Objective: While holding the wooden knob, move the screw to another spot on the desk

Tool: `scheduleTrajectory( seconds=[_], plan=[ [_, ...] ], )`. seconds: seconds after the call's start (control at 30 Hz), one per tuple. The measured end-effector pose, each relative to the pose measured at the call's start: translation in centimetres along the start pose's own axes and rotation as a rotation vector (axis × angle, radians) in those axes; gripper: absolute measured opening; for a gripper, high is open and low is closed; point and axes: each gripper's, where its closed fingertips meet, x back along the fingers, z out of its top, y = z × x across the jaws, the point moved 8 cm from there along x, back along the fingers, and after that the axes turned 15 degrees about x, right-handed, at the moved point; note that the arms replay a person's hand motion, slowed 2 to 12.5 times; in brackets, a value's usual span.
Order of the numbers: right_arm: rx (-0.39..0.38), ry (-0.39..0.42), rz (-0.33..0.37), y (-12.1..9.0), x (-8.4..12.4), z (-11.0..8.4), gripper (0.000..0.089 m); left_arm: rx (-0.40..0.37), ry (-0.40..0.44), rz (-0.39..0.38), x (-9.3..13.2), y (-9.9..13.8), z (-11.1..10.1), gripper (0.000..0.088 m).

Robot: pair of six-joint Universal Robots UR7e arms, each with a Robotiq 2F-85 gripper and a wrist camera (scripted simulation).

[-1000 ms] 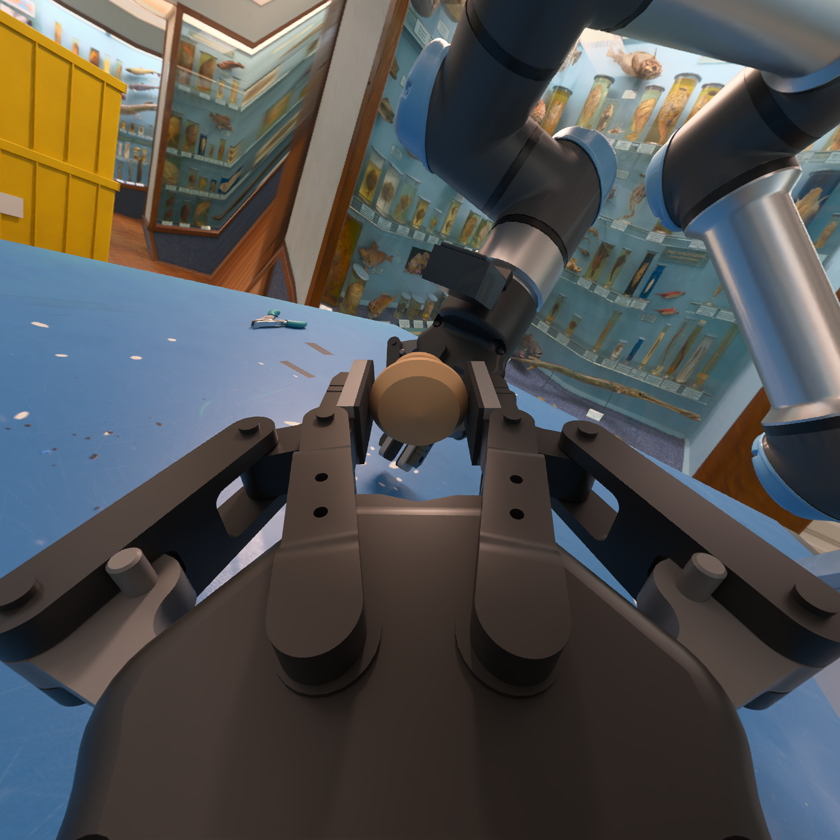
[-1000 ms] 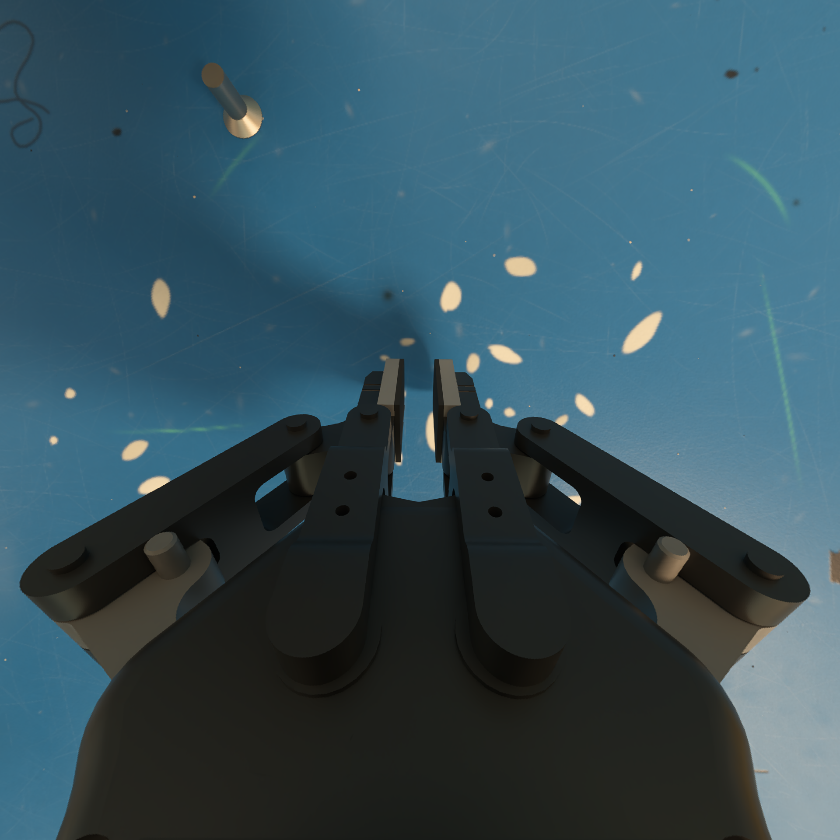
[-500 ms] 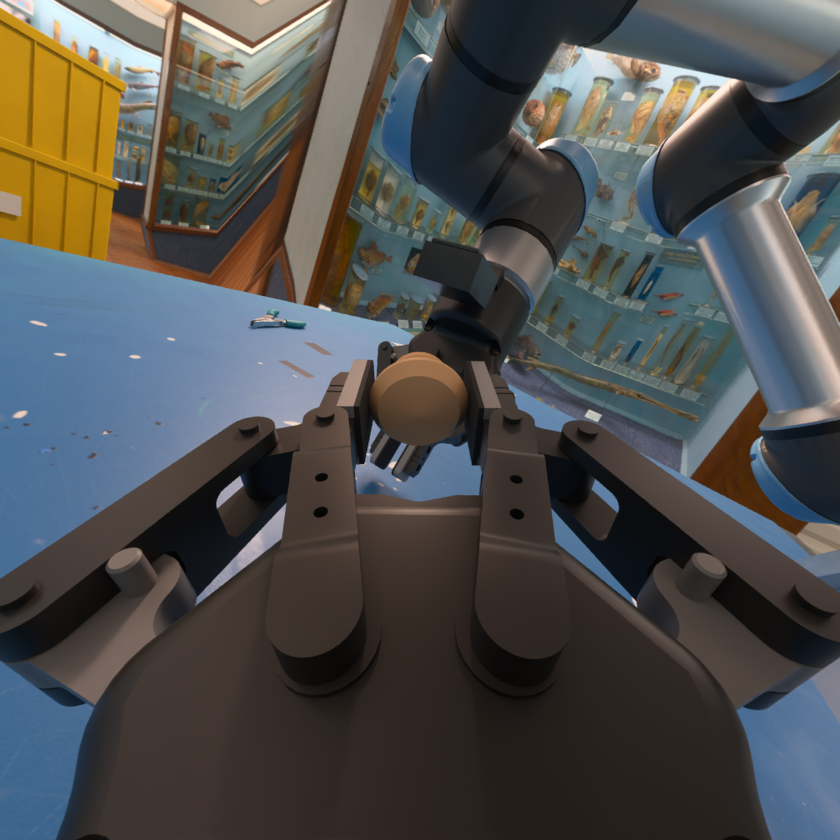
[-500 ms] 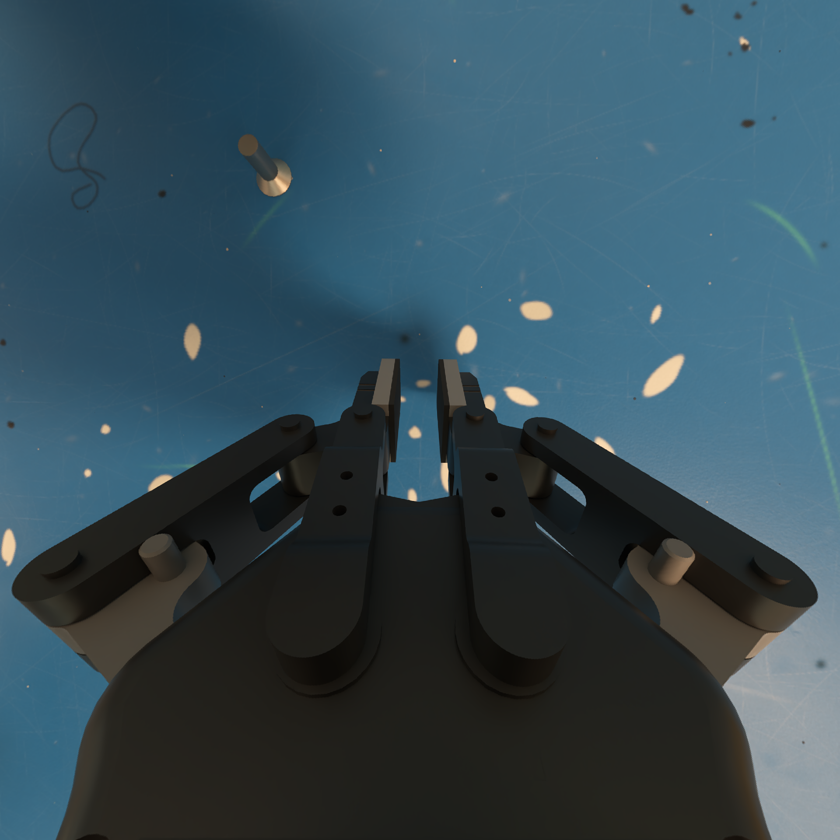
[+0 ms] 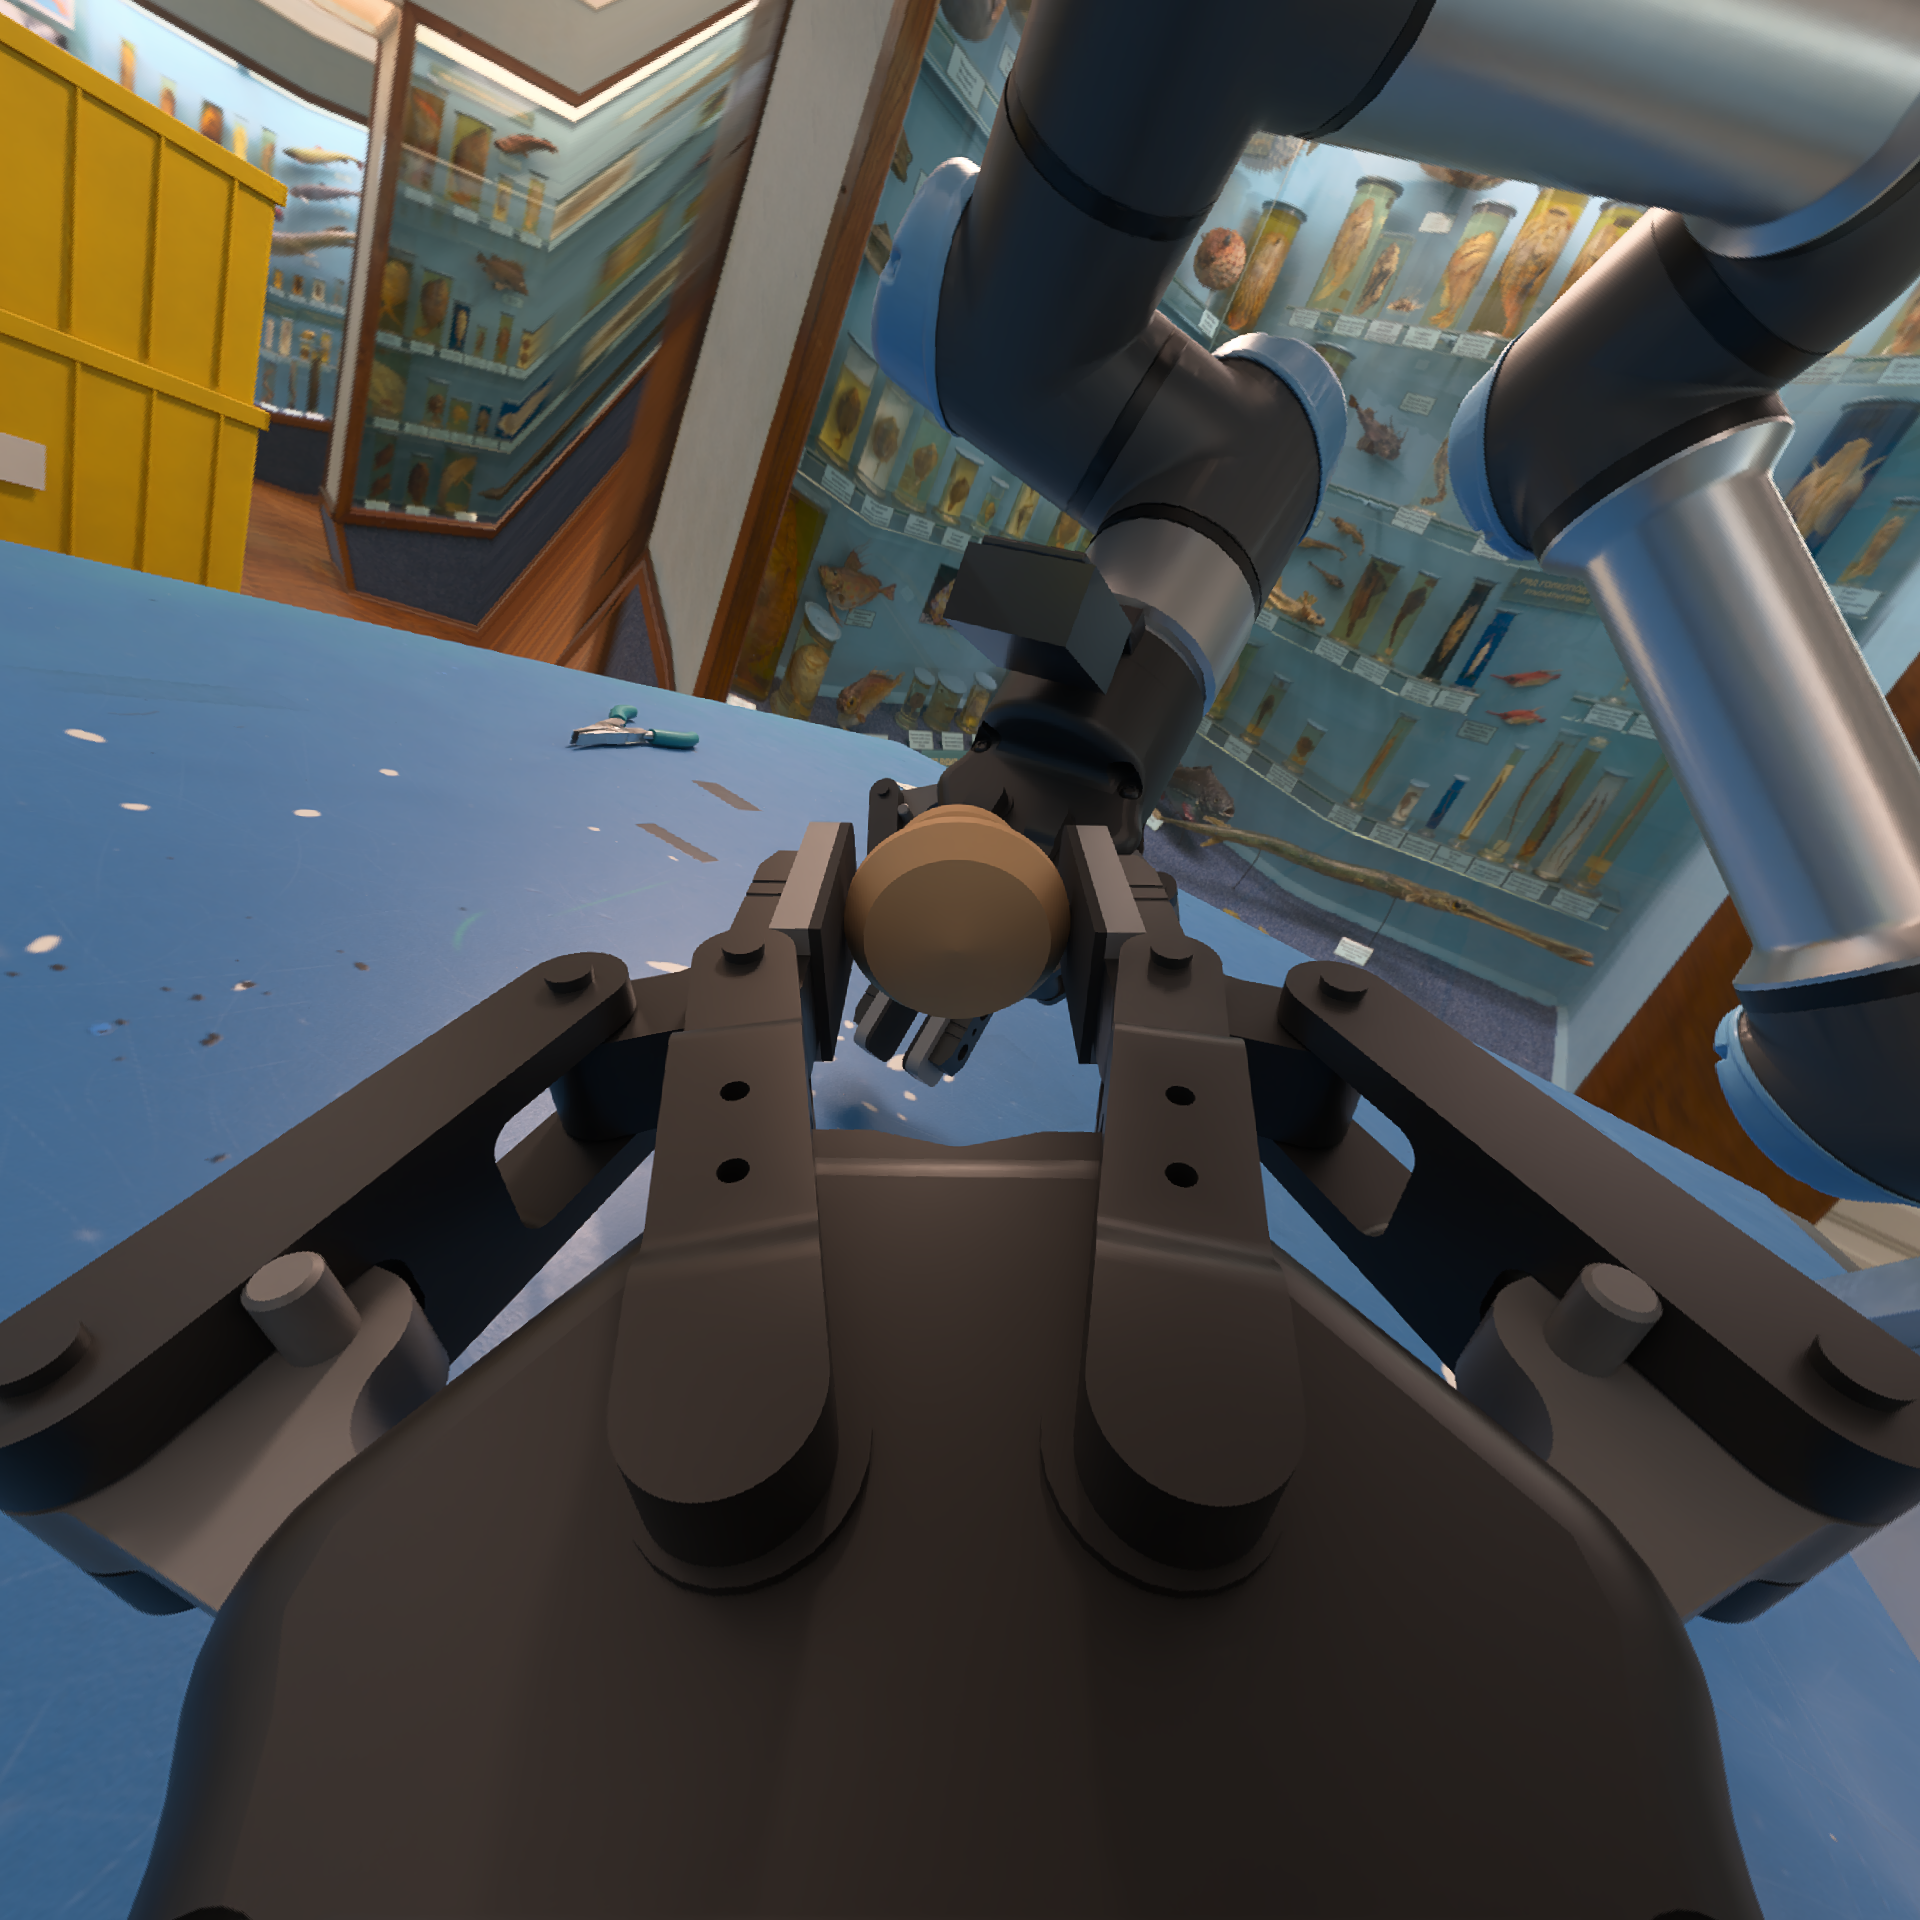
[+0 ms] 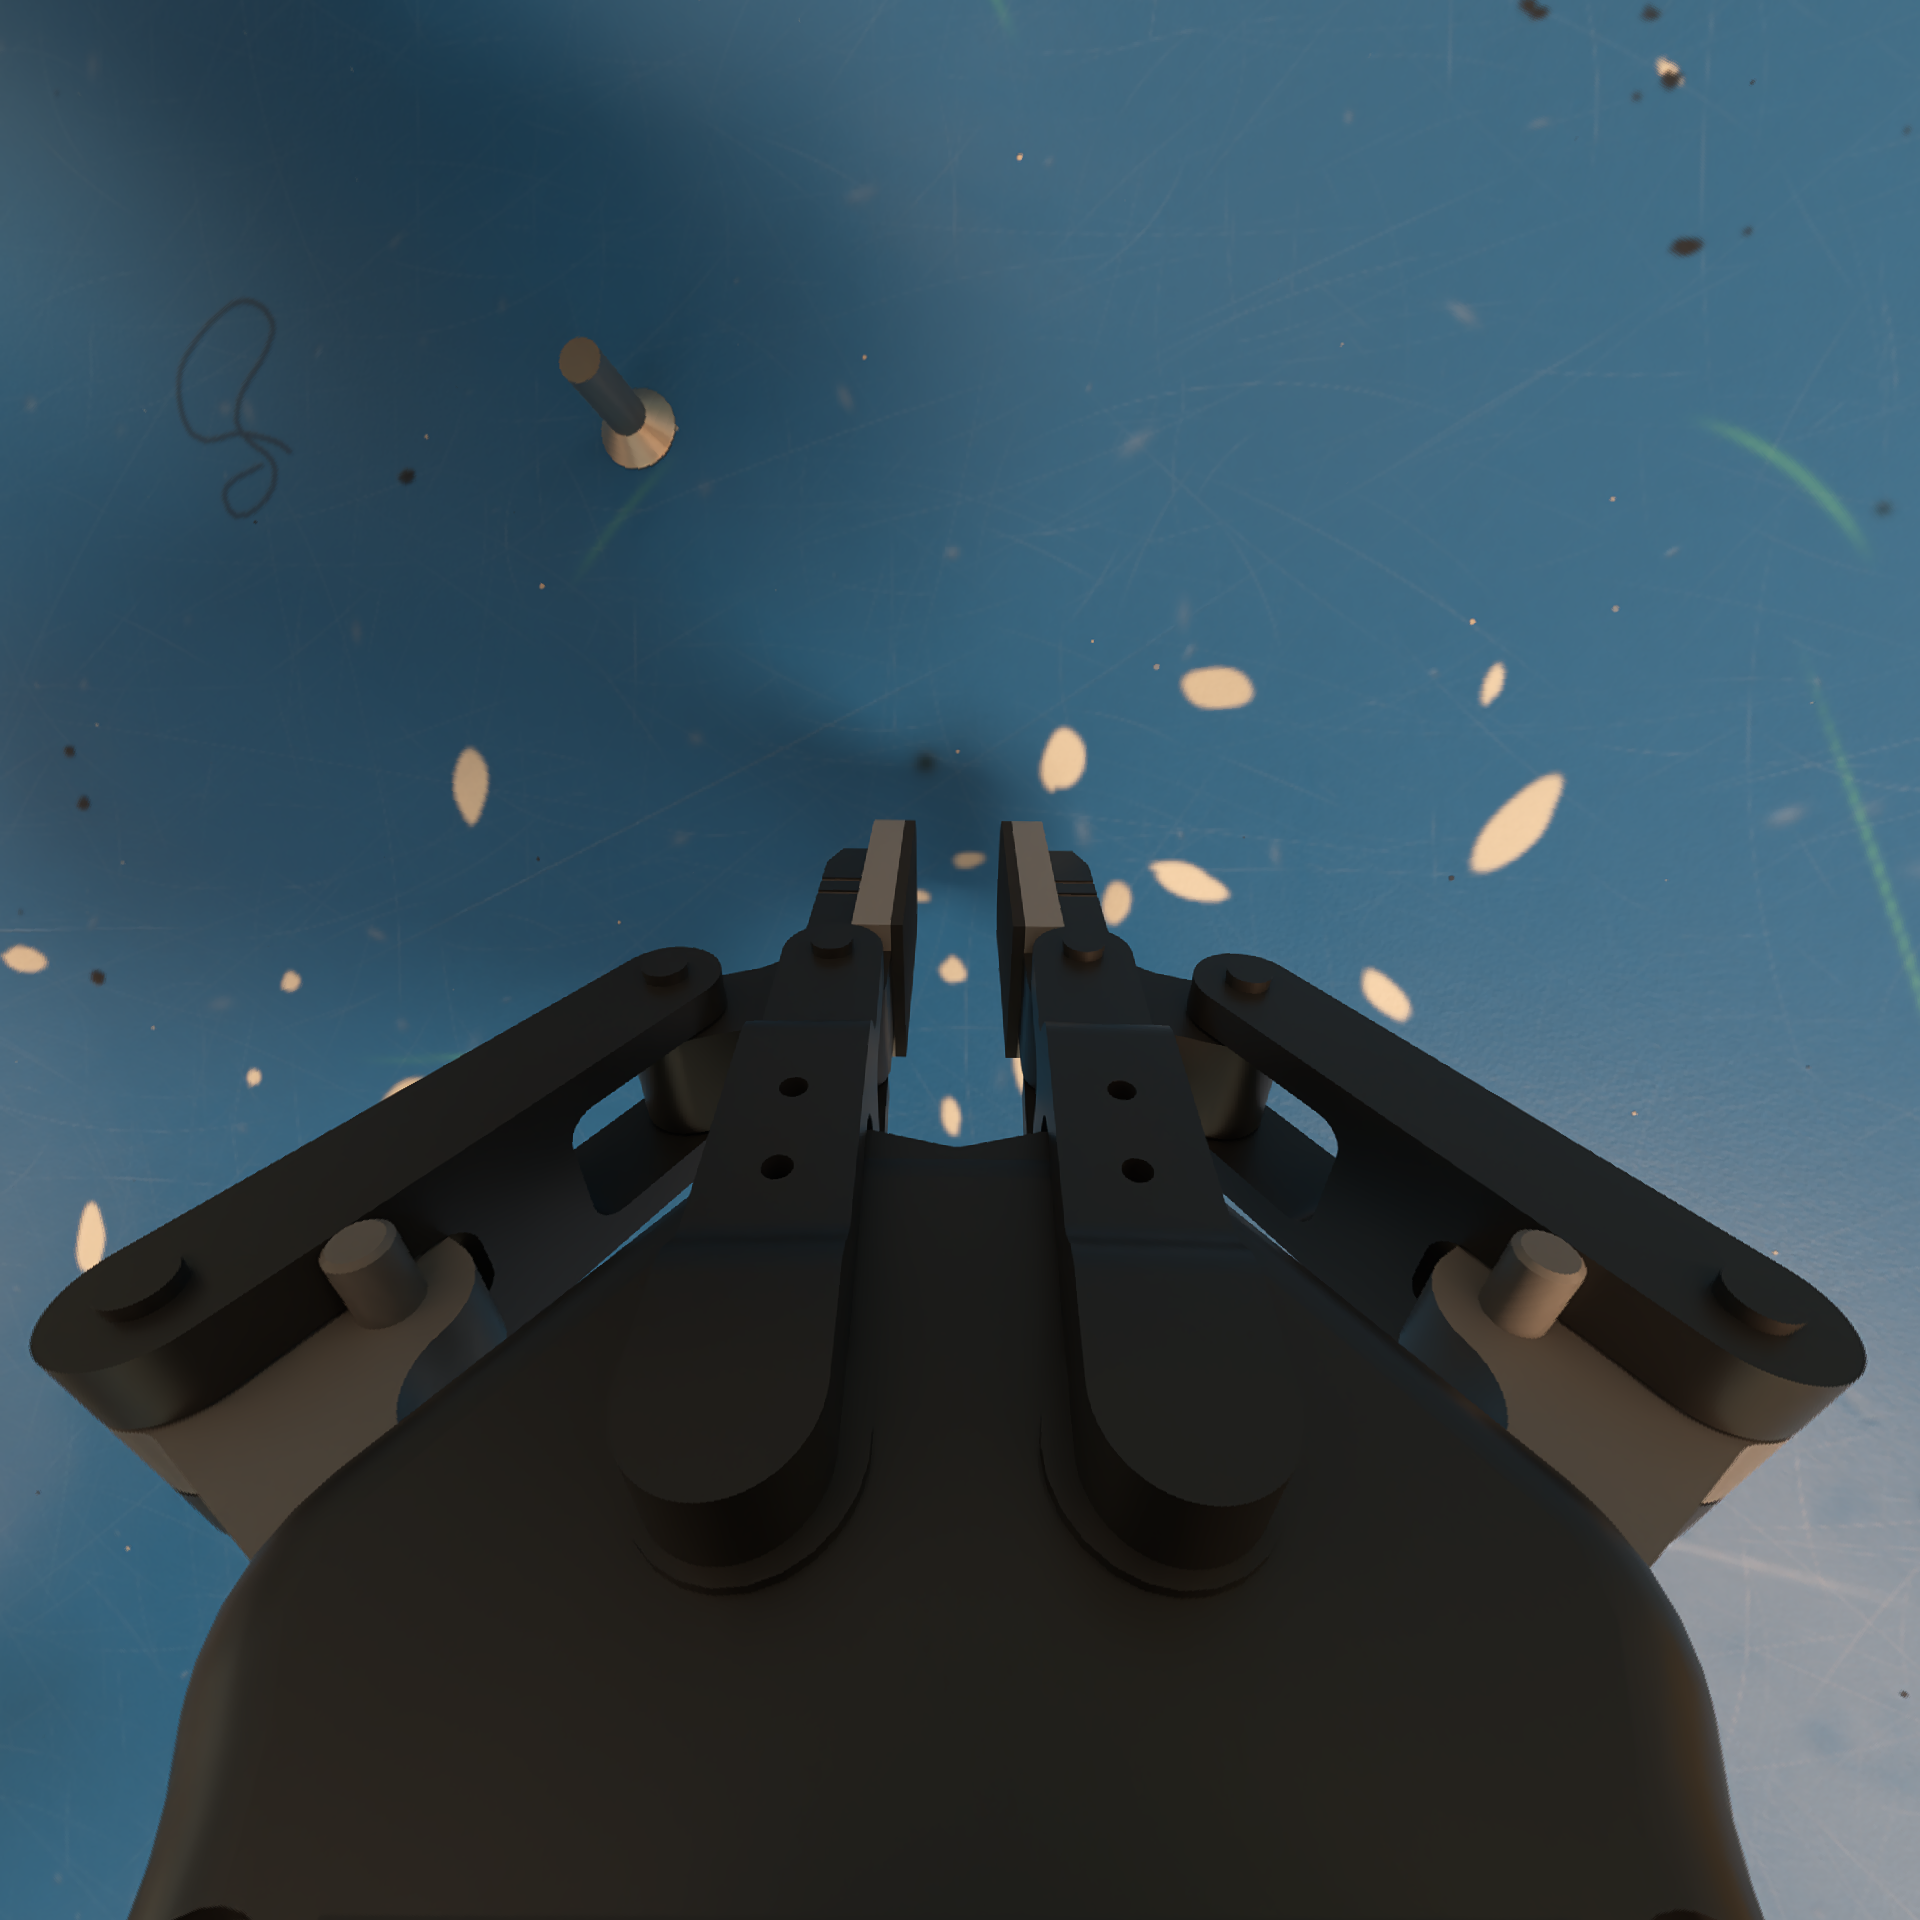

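Note:
My left gripper [image 5: 954, 902] is shut on the round wooden knob [image 5: 954, 925] and holds it above the blue desk [image 5: 312, 914]. The screw [image 6: 623, 410] stands on its wide head on the desk, shaft tilted up to the left, in the upper left of the right wrist view. My right gripper [image 6: 957, 883] is empty, with only a narrow gap between its pads. It hangs over the desk, below and right of the screw in the picture and well apart from it. In the left wrist view its fingertips [image 5: 920, 1034] show just behind the knob, pointing down.
The right arm [image 5: 1143, 364] arches over the desk behind the knob. A small tool with teal handles [image 5: 632, 734] lies near the far edge. A yellow crate [image 5: 114, 343] stands beyond the desk at left. A dark scribble [image 6: 234, 410] marks the desk left of the screw.
The screw has slid down and right in the right wrist view as the right gripper moved toward it. Its pads stand slightly wider apart. The left gripper and knob have not moved.

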Motion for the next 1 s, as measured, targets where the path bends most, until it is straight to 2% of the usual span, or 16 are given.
scheduleTrajectory(
  seconds=[0.33,0.6,0.77,1.0],
  plan=[
    [0.024,-0.001,0.015,-0.3,-0.4,0.2,0.013,0.006,-0.004,-0.002,-0.1,0.0,0.0,0.035],
    [0.073,0.023,-0.021,0.0,0.1,0.7,0.0123,0.008,0.0,-0.004,0.0,0.0,0.0,0.035],
    [0.134,0.012,-0.052,0.2,0.6,1.0,0.0126,0.009,-0.001,-0.003,0.0,-0.1,0.0,0.035],
    [0.27,-0.083,-0.077,0.3,0.8,1.3,0.0142,0.009,-0.005,-0.002,-0.1,-0.1,0.0,0.035]
  ],
)
